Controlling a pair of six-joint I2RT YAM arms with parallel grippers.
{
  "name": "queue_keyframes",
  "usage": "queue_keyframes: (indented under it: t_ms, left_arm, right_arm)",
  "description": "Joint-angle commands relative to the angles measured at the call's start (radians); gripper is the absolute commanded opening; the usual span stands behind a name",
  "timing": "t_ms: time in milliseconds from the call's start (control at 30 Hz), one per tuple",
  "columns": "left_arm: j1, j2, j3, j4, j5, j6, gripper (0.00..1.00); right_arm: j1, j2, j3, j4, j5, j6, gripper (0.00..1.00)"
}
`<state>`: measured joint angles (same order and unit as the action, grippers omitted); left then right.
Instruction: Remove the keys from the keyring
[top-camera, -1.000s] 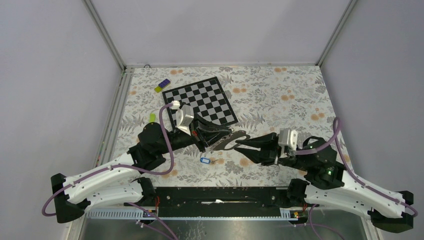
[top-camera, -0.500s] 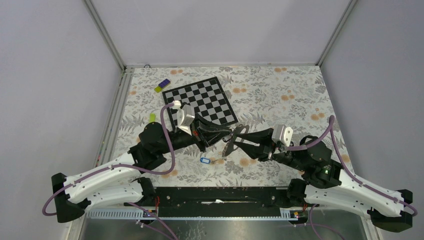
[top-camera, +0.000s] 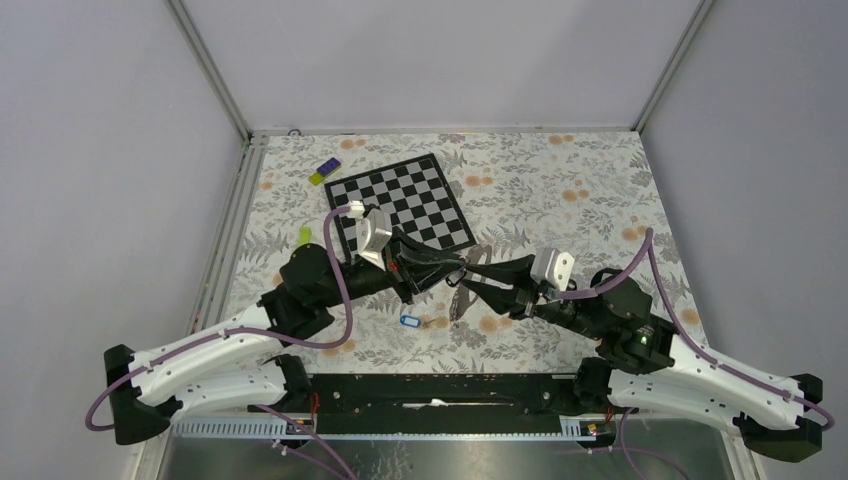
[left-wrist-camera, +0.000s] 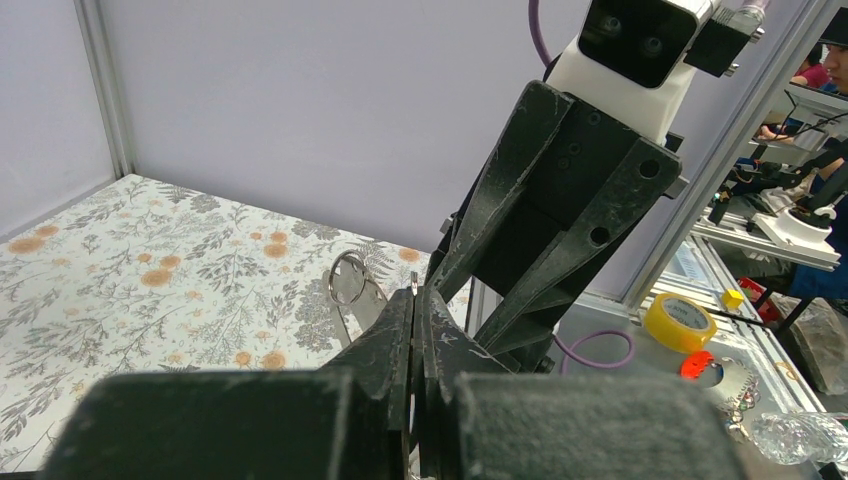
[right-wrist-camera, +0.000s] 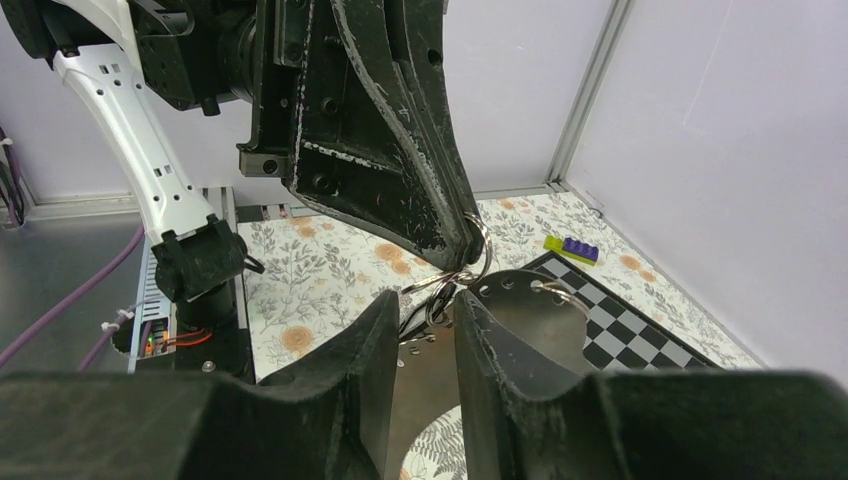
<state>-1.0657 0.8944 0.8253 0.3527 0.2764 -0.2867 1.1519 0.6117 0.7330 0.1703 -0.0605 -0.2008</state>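
One keyring (right-wrist-camera: 487, 250), keys (right-wrist-camera: 432, 288) mostly hidden

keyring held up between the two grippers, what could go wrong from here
The left gripper pinches the keyring only at its fingertips, in the air; a tug from the right gripper could pull it loose. The right gripper's jaws stand apart around the wire loops, so closing may catch wire rather than the key.
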Motion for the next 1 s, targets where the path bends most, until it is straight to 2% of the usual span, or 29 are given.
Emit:
queue_keyframes:
  t_ms: [0,467,967]
  left_arm:
    - [0.003,-0.001,0.049,0.081,0.006,-0.006,0.0]
    - [0.003,-0.003,0.044,0.089,0.008,-0.011,0.0]
    - [0.002,-0.014,0.048,0.065,0.005,-0.004,0.0]
  right_arm:
    - [0.003,0.006,0.008,0.054,0.03,-0.015,0.33]
    - [0.004,0.025,0.021,0.068,0.034,-0.03,0.24]
    - [0.004,-0.002,0.024,0.058,0.049,-0.062,0.02]
